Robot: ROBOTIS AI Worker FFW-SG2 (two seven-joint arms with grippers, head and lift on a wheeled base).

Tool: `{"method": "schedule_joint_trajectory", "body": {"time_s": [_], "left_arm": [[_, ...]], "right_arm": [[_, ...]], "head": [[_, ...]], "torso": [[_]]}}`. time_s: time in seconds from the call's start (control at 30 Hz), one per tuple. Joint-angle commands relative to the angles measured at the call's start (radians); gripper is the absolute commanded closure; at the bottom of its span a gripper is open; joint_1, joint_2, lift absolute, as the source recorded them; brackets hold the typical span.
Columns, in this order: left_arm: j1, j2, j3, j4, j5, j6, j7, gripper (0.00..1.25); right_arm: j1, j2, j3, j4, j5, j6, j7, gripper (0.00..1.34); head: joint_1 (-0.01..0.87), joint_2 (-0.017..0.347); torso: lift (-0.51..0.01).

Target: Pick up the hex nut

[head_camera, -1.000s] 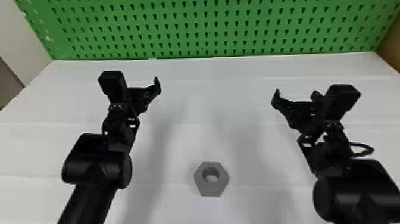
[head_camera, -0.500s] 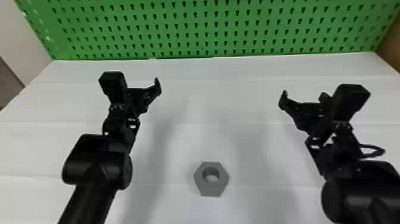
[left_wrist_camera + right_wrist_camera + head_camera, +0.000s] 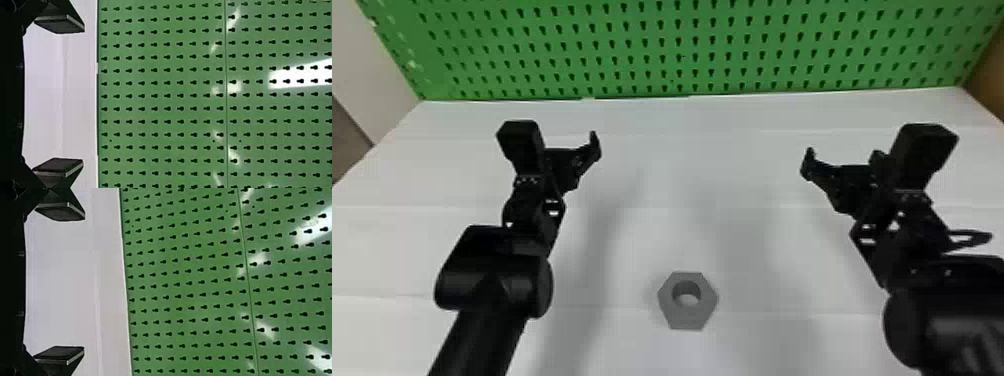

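A grey hex nut [image 3: 700, 316] lies flat on the white table in the head view, near the lower middle, its round hole facing up. My left gripper [image 3: 572, 155] is beyond the nut and to its left, held above the table; in the left wrist view the same gripper [image 3: 62, 96] is open, its two flat pads wide apart with nothing between them. My right gripper [image 3: 837, 172] is beyond the nut to the right, also raised. Seen in the right wrist view, that gripper [image 3: 64, 284] is open and holds nothing.
The white table [image 3: 692, 160] stretches between and under both arms. A green pegboard [image 3: 652, 45] stands upright along its back edge. A brown surface [image 3: 987, 75] is at the far right, and a pale panel [image 3: 382, 60] at the left.
The right arm has shifted rightward in the head view, away from the nut, and slightly upward. The left arm and the hex nut look unmoved.
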Motion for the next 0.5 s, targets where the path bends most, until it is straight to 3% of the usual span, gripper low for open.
{"method": "schedule_joint_trajectory", "body": {"time_s": [0.0,0.47], "left_arm": [[-0.002,0.000,0.001,0.000,-0.002,0.000,0.001,0.09],[-0.003,0.000,0.008,0.002,-0.007,0.000,0.000,0.09]], "right_arm": [[-0.012,-0.003,0.011,-0.067,0.000,0.135,0.000,0.10],[-0.106,-0.025,0.042,-0.243,0.028,0.549,0.023,0.10]], "head": [[0.785,0.149],[0.785,0.149]], "torso": [[-0.088],[-0.088]]}}
